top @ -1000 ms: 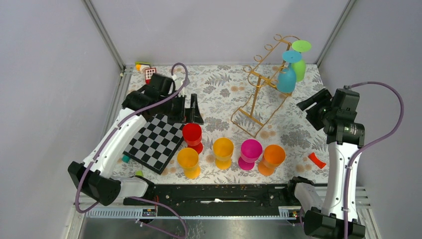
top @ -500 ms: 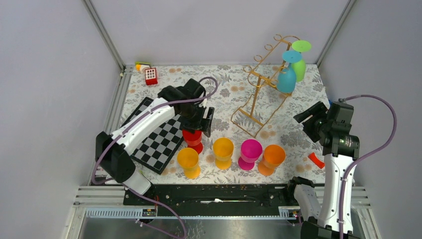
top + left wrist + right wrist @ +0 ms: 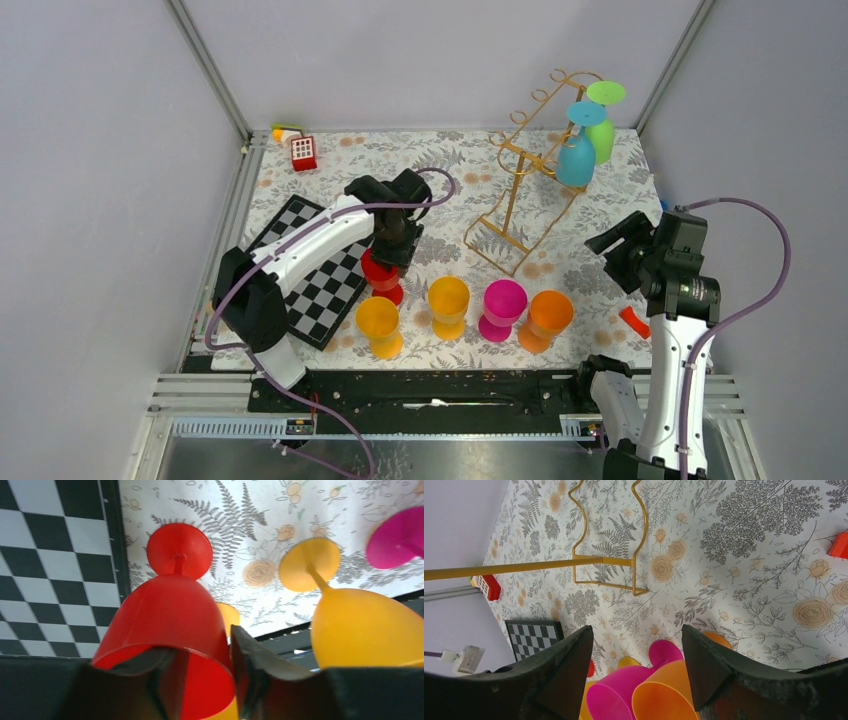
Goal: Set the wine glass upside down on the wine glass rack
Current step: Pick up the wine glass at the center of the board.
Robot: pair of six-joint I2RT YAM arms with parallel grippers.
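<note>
Here, starting at the left gripper [image 3: 205,680]: set low over the red glass [image 3: 170,610], one finger [image 3: 165,685] inside the bowl and the other outside against the wall, so straddling the rim. Partly drawn in, but cannot tell whether actually pinching the wall or just bracketing it. Standing upright just beside the chessboard [image 3: 318,280], foot on the table [image 3: 450,180] and mouth up toward the gripper, stem running straight up and down. Must therefore be turned right over before hanging.

Further out, the rack [image 3: 530,180]: to the right of the left gripper and farther from the arms, well apart from the red glass, toward the far right corner. Seen from overhead, hooked rail slanting from near-left to far-right, with a blue glass [image 3: 576,155] and a green glass [image 3: 601,130] already hung foot-up at the far end. Free hooks apparently toward the nearer end, which looks like the place to aim for.

Right gripper [image 3: 635,630] wide apart and holding nothing, hovering nearer the rack than the left one.
</note>
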